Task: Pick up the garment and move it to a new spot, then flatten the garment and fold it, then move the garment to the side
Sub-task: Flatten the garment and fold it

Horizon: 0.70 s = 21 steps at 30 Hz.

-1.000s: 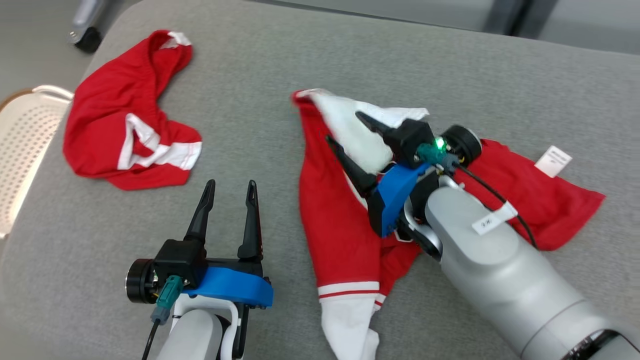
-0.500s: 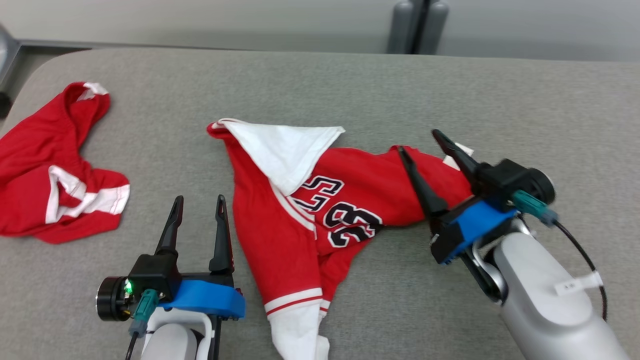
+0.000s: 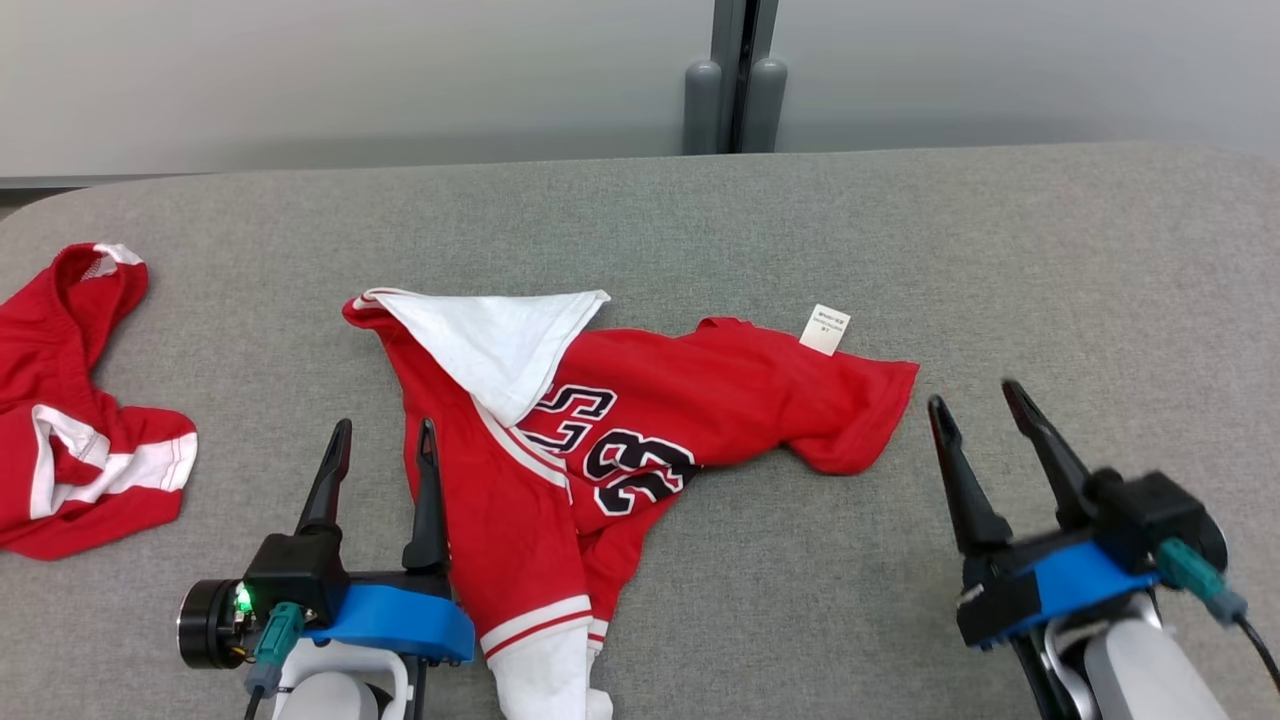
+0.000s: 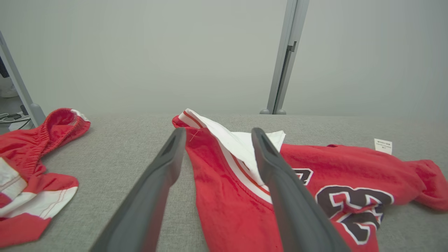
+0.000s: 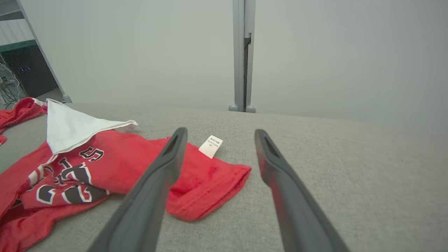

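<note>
Fingers (image 3: 326, 480) of left gripper (image 3: 385, 430) and right gripper (image 3: 972, 395) apart, empty; garment (image 3: 740, 390) lies crumpled on counter (image 3: 1000, 230), flattening and folding judged outstanding.

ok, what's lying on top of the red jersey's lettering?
A white flap of the jersey itself, folded over. It hides part of the black lettering; whatever lies under the flap cannot be seen.

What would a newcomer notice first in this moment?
A crumpled red jersey with black numbering lies in the middle of the grey table, a white flap folded over its upper left. A second red garment sits at the table's left edge. The left gripper and right gripper flank the jersey, jaws open, holding nothing.
</note>
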Motion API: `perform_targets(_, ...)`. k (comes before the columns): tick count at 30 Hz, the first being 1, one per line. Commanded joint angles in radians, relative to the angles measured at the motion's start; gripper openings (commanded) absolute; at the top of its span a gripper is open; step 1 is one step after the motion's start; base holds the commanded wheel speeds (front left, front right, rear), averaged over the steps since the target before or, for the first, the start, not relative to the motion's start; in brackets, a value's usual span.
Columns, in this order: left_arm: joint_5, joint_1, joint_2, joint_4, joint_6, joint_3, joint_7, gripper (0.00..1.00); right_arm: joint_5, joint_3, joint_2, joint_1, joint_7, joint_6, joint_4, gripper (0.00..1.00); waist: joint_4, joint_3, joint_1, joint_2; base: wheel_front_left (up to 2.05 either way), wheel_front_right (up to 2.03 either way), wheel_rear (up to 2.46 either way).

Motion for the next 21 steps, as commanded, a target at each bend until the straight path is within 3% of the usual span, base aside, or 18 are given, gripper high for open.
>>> perform_targets(1,0.007,0.008,0.000,0.000,-0.003,0.003,-0.003,1.00,-0.012,-0.018,0.009,0.040,-0.004,0.000,-0.013,1.00,0.000,-0.003,0.0001,0.0002,0.00,0.00,0.00)
perform_targets(9,0.007,0.022,0.000,-0.002,-0.007,0.007,-0.003,1.00,-0.039,-0.052,0.029,0.098,-0.004,0.000,-0.023,1.00,-0.003,-0.011,0.0001,0.0002,0.00,0.00,0.00)
perform_targets(21,0.001,-0.002,0.000,-0.012,0.004,-0.003,-0.003,1.00,-0.058,-0.055,-0.008,-0.019,-0.004,0.000,0.018,1.00,0.023,0.019,0.0001,0.0002,0.00,0.00,0.00)
